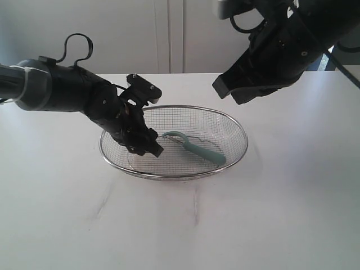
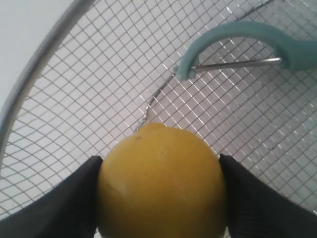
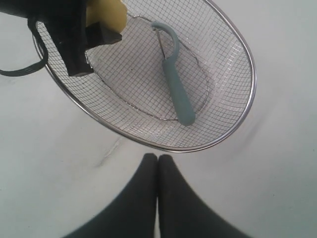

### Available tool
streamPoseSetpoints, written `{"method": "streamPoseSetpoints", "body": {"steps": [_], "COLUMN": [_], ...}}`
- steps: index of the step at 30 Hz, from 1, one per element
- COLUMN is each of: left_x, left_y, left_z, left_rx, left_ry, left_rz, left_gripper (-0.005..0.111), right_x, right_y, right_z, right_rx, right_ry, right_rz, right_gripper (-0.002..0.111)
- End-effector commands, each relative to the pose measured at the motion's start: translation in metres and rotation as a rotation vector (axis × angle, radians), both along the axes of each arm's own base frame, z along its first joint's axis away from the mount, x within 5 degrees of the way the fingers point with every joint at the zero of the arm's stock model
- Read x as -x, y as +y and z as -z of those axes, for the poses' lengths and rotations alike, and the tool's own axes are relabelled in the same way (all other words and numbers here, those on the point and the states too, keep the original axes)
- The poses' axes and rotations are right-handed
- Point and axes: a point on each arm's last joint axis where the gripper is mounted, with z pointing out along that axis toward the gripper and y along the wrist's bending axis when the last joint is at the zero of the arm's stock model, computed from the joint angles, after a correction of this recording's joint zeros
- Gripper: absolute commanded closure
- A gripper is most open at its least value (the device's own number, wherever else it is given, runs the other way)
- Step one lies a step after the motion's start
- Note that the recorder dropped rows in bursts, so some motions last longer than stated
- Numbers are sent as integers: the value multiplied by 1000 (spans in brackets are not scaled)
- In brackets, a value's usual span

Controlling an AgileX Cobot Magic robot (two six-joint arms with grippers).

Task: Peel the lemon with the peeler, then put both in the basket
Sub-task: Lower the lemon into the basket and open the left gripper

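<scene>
Lemon (image 2: 161, 183), smooth, round, clamped in your left tool (image 1: 148, 146) above mesh basket (image 3: 250, 84); exterior view hides it; right tool (image 3: 158, 163) pressed together.

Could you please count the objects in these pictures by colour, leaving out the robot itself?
Yellow: 1, lemon
Teal: 1, peeler
Silver: 1, basket
Total: 3
</scene>
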Motion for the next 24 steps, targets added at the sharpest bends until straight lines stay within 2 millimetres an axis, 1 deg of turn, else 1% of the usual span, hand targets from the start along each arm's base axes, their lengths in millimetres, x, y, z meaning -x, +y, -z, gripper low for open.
{"method": "streamPoseSetpoints", "body": {"steps": [1,2,5,11,12,15,17,18,21,24], "left_x": [-3,-3,-3,-3,-3,-1,0,1,4,9], "left_y": [-2,-2,-2,-2,-2,-1,1,1,4,7], "left_z": [9,10,12,12,12,10,5,2,-8,-22], "left_rx": [2,1,-1,-4,-4,-11,-15,-17,-18,-20], "left_ry": [11,12,16,18,20,28,32,33,33,32], "left_rz": [-7,-7,-6,-7,-7,-8,-10,-11,-13,-16], "left_gripper": [107,106,96,59,51,35,29,28,29,29], "right_x": [1,1,1,1,1,1,1,1,1,1], "right_y": [-1,-1,-1,-1,-1,-1,-1,-1,-1,-1], "right_z": [-1,-1,-1,-1,-1,-1,-1,-1,-1,-1], "right_rx": [-4,-4,-4,-4,-4,-4,-4,-4,-5,-5], "right_ry": [-7,-7,-7,-7,-7,-7,-7,-7,-8,-8], "right_rz": [5,5,5,5,5,5,5,5,5,5], "right_gripper": [108,108,108,108,108,108,108,108,108,108]}}
